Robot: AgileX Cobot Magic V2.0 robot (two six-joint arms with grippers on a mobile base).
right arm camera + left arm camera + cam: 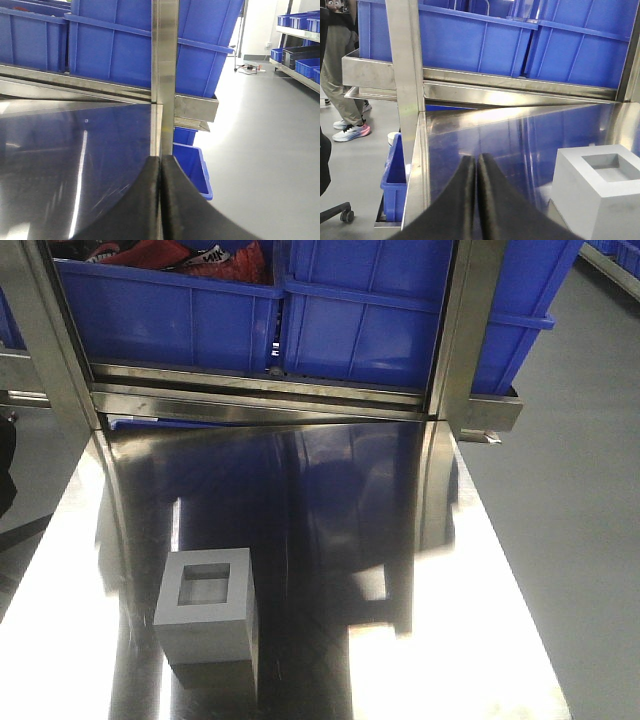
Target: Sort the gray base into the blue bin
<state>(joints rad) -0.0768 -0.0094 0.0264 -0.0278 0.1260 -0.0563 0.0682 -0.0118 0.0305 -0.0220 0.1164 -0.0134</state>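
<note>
The base (pixel 600 192) sits on the table (pixel 520 130), just right of the left hand (pixel 476 161) and slightly ahead. Beyond the table's far edge, a shelf (pixel 520 85) carries bins (pixel 470 45) side by side. The right hand (pixel 160 161) is near the table's right edge, with an upright post (pixel 164 50) straight ahead.

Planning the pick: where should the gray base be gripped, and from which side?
Probably from above, clamping two opposite plain side walls of the gray base: it stands recess-up, its sides flat, parallel and unobstructed. The left gripper, shut, sits beside it.
</note>
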